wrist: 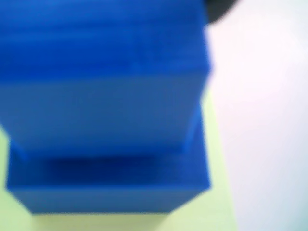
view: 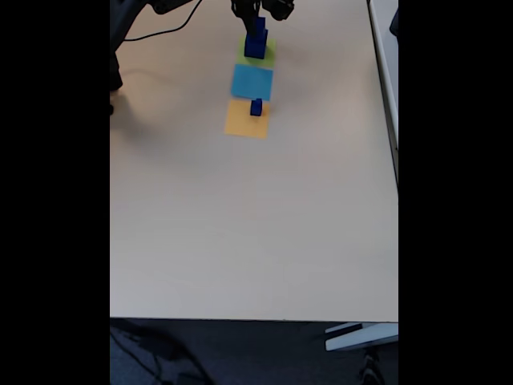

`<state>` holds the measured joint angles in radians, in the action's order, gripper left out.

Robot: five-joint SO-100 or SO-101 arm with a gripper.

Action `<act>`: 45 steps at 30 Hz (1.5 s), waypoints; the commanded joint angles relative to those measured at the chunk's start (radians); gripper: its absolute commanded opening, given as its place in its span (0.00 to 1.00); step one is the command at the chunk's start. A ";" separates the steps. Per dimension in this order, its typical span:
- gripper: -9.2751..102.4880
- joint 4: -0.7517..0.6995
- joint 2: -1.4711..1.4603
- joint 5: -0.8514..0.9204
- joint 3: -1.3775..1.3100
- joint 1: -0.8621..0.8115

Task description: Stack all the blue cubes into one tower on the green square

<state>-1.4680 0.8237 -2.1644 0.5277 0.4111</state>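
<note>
in the fixed view the green square [view: 261, 51] lies at the far end of the tabletop [view: 256, 224], and a stack of blue cubes [view: 255, 42] stands on it. the fingers [view: 258, 18] hang right at the top of the stack; whether they are clenched or released cannot be told. just nearer than the green square lies a light blue square [view: 252, 81], then an orange square [view: 246, 120] with a small blue cube [view: 256, 107] on it. in the wrist view one blurred cube [wrist: 103, 72] sits on a wider cube [wrist: 108, 185] over the green square [wrist: 211, 211]
</note>
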 commanded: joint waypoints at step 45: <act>0.28 0.000 0.072 0.075 -0.069 -0.011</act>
<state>-1.4680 0.8237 -2.1077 0.5246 0.4111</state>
